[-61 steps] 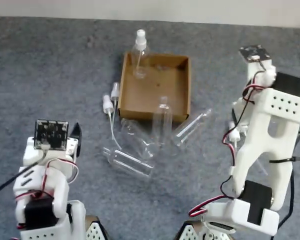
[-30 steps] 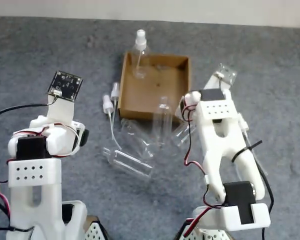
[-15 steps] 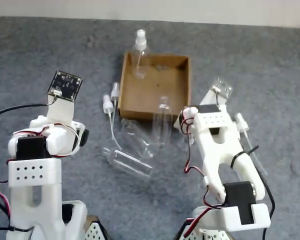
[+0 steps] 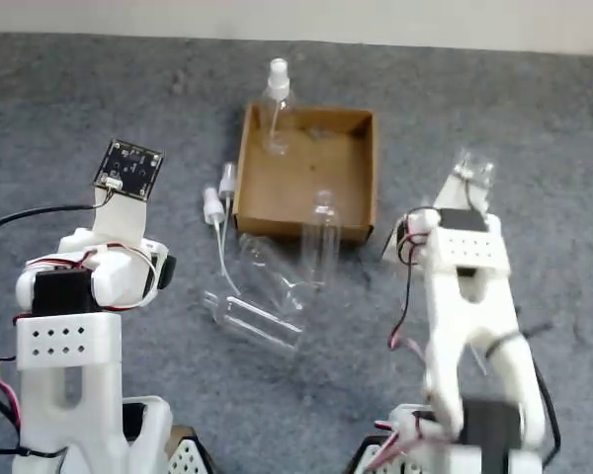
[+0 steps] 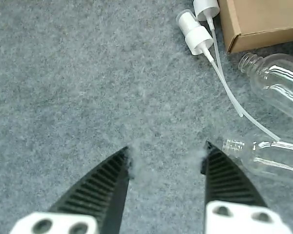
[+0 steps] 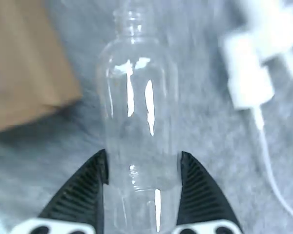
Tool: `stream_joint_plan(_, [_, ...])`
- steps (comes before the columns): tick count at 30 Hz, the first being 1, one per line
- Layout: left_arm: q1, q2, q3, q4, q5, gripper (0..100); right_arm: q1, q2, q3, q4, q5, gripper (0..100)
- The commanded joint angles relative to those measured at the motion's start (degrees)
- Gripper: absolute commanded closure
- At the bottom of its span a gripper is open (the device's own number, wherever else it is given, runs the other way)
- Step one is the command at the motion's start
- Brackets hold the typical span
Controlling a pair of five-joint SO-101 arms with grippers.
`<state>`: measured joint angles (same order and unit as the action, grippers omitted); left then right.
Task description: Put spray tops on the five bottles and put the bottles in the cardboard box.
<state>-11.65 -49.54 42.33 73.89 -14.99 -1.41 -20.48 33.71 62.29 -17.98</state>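
Observation:
My right gripper (image 6: pixel 142 161) is shut on a clear, capless bottle (image 6: pixel 139 97) that lies along its fingers, just off the box's right front corner (image 6: pixel 24 63). Two white spray tops (image 6: pixel 249 80) lie beside that bottle. My left gripper (image 5: pixel 166 151) hangs open over bare carpet, with two spray tops (image 5: pixel 195 36) and two lying bottles (image 5: pixel 278 83) beyond it. In the high view the cardboard box (image 4: pixel 306 229) holds one bottle with a spray top (image 4: pixel 276 109) at its far left corner. An uncapped bottle (image 4: pixel 321 242) leans on the box's front wall.
Two clear bottles lie on the grey carpet in front of the box (image 4: pixel 267 262) (image 4: pixel 252 321). Two spray tops with long tubes (image 4: pixel 215 207) lie left of the box. The right arm (image 4: pixel 469 296) stands over the carpet right of the box.
The right arm swung down and left to the bottle beside the box, closed on it, then shifted right with it. The left arm stretched forward early on and has kept still since.

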Motion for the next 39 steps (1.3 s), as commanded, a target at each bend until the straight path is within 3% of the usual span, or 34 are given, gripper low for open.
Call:
stream_joint_plan(1, [-1.2,0.1,-2.7,0.3,-0.4,81,-2.9,-18.3,-1.1,0.8,4.7,99.6])
stream_joint_plan(8, [-6.7,0.5,-2.4,-3.2,-0.4,81,-27.0,-37.1,9.9,2.8,12.8,99.6])
stream_joint_plan(14, [-6.7,0.5,-2.4,-2.9,-0.5,81,-34.0,-31.6,14.1,-7.1,13.6,99.6])
stream_joint_plan(23, [-6.7,0.5,-2.4,-2.8,-0.5,81,-31.2,-16.7,14.0,-14.9,13.1,99.5])
stream_joint_plan(39, [-6.5,0.5,-2.4,-3.0,-0.4,81,-11.8,-16.6,14.0,-12.0,13.2,99.5])
